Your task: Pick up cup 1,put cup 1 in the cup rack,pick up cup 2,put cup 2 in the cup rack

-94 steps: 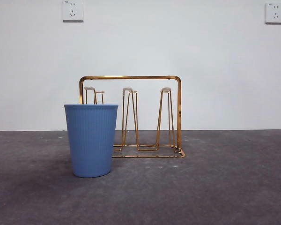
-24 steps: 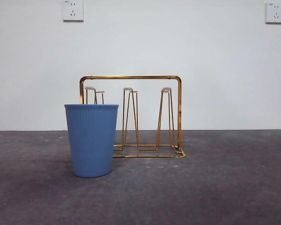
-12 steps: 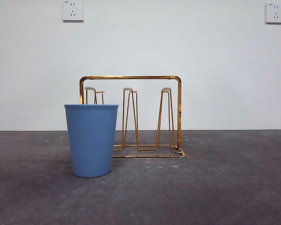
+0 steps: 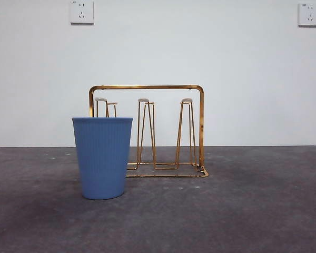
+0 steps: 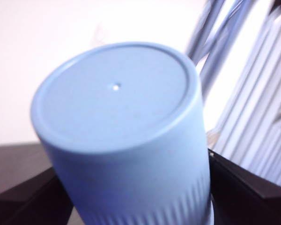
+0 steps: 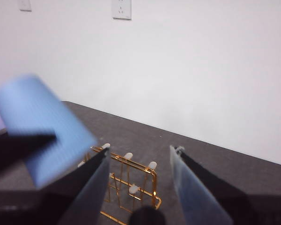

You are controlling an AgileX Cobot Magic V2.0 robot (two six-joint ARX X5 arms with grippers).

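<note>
A blue ribbed cup stands upright on the table, just in front of the left end of the gold wire cup rack. No arm shows in the front view. A second blue cup fills the left wrist view with its base towards the camera, and my left gripper is shut on its sides. The right wrist view looks down on the rack. There the held cup shows blurred, up in the air and off to one side of the rack. My right gripper hangs open above the rack, holding nothing.
The table top is dark grey and runs back to a white wall. Two wall sockets sit high on that wall. The rack's upright prongs carry pale caps.
</note>
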